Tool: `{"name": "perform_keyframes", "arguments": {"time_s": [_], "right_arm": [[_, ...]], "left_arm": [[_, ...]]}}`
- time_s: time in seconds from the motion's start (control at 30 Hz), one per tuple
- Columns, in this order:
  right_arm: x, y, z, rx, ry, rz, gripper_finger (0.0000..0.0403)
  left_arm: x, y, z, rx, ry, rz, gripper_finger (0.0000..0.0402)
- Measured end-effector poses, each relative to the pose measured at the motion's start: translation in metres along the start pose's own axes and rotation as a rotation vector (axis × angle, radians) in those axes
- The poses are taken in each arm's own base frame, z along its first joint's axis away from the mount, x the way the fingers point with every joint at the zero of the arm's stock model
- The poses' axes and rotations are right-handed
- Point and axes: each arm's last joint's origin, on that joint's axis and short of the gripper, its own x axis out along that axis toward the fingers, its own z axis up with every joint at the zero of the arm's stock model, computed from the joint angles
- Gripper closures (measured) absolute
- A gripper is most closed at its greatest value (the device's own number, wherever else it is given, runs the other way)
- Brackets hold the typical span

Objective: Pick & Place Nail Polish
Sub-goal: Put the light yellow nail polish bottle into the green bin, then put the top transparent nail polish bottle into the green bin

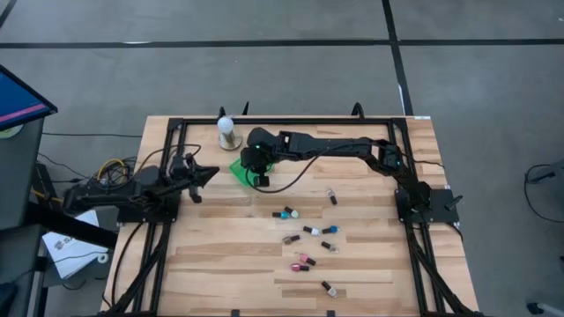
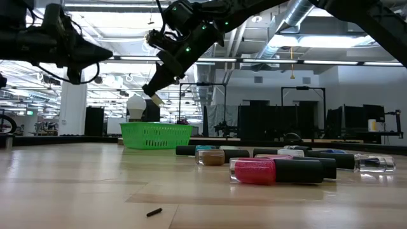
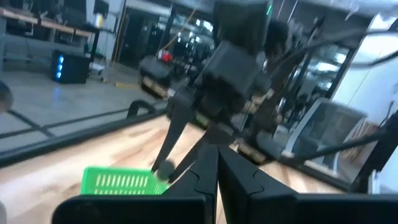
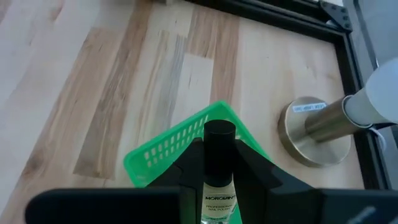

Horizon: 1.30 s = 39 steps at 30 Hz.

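My right gripper (image 4: 219,149) is shut on a clear nail polish bottle (image 4: 219,199) with a black cap (image 4: 219,132). It hangs above the green mesh basket (image 4: 177,146), which stands on the table at the far middle (image 1: 240,169). In the low view this gripper (image 2: 156,95) is well above the basket (image 2: 156,135). Several other nail polish bottles (image 1: 304,233) lie on their sides on the wood, nearer the table's front. My left gripper (image 1: 210,172) is shut on nothing, raised at the table's left (image 3: 216,158). My right gripper pinches the bottle's black cap between its two fingers. The bottle lies along the fingers, and its clear body sticks out from them. The fingers slant down from the table's right side. The bottle is lifted clear, over the basket.
A white ball on a round brass base (image 1: 228,132) stands just beyond the basket, close to my right gripper (image 4: 323,127). A black frame (image 1: 291,121) runs along the table's far edge and sides. Bare wood lies left of the basket (image 4: 93,93).
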Motion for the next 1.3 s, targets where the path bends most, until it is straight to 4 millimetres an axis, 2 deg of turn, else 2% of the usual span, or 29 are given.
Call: {"name": "perform_keyframes", "arguments": {"time_s": [0.23,0.43,0.77,1.13,1.2,1.3], "right_arm": [[0.009,0.000,-0.005,0.010,0.001,0.011,0.0352],[0.008,-0.002,-0.002,0.003,-0.029,0.011,0.0352],[0.007,-0.013,-0.008,0.036,-0.007,0.001,0.0350],[0.006,-0.027,-0.011,0.054,-0.027,-0.029,0.0316],[0.006,-0.027,-0.011,0.054,-0.028,-0.030,0.0315],[0.006,-0.027,-0.011,0.052,-0.034,-0.031,0.0314]], "left_arm": [[-0.001,-0.001,0.003,-0.010,-0.033,-0.011,0.0400],[0.001,-0.001,0.001,-0.002,-0.008,-0.004,0.0400],[0.001,-0.001,0.001,-0.002,-0.005,-0.003,0.0400],[0.002,0.000,0.001,0.007,-0.011,0.021,0.0400],[0.002,0.000,0.000,0.095,0.000,0.031,0.0400],[0.003,0.000,-0.002,0.369,0.021,0.017,0.0400]]}}
